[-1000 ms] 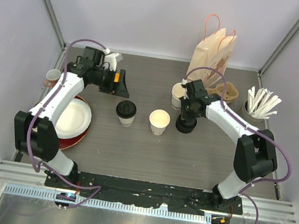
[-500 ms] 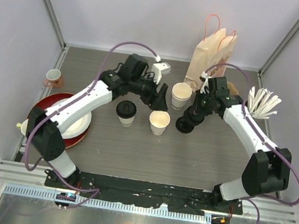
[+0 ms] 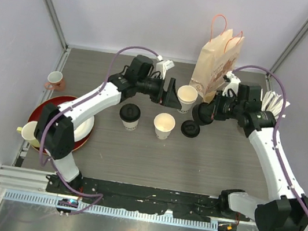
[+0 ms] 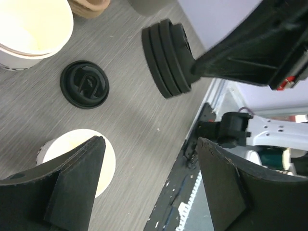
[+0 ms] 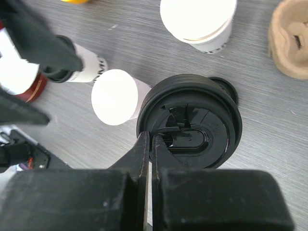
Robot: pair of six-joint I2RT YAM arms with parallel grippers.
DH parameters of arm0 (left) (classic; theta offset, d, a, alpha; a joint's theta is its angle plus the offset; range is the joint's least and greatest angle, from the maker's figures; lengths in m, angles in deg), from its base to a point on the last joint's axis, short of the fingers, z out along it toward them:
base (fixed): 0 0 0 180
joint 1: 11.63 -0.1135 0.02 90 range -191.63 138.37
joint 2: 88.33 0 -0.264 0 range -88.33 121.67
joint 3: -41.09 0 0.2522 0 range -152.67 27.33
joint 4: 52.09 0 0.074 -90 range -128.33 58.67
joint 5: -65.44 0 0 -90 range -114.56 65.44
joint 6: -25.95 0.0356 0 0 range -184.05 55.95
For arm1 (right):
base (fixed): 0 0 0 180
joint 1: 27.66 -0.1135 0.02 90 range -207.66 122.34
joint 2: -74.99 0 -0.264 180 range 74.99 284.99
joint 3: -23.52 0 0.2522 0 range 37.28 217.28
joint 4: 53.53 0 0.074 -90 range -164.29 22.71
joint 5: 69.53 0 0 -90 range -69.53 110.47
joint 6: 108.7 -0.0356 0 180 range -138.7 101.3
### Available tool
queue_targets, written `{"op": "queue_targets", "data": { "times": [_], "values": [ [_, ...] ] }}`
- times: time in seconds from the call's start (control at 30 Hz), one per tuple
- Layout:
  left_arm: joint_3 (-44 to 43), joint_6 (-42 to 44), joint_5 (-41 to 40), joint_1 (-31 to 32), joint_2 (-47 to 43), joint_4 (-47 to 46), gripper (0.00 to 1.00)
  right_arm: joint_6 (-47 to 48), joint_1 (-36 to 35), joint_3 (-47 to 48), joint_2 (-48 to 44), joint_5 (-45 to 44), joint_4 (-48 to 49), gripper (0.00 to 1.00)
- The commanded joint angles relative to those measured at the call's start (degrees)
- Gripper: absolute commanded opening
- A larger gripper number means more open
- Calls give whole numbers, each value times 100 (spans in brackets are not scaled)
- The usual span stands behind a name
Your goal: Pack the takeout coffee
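- The lidded cup (image 3: 130, 116) stands on the tabletop. The open cup (image 3: 164, 126) just beside it has no lid yet. A third cup (image 3: 187, 97), also open, stands farther back by the paper bag (image 3: 217, 55).
- A second ago the right hand (image 5: 150, 139) was low over the lids on the tabletop. Now it is raised and closed on a stack of lids (image 3: 203, 113), pinching the raised centre of the top one.
- One lid (image 3: 190, 128) is left lying flat on the tabletop, directly beneath that hand.
- This looks like the capping step: the stack has come up together, so the single lid left lying seems the easiest one to use next.
- The left hand (image 3: 171, 95) was farther to the left a second ago and has swung across. It now hovers open and empty, just left of the third cup.
- The open cup sits below the left hand and nearer the arm bases, and it shows behind one of that hand's fingertips in the wrist view. The lidded cup is below it too, a little farther back along the arm.
- From the right hand, the open cup lies down and to its left, past the single lid. The lidded cup is farther the same way, well apart from the hand.
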Motion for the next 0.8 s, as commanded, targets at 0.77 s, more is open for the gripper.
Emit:
{"op": "queue_targets", "data": {
  "times": [0.77],
  "values": [
    [-24, -1643, 1124, 163, 590, -1558, 61, 8, 50, 272, -702, 1351, 348, 1]
  ]
}}
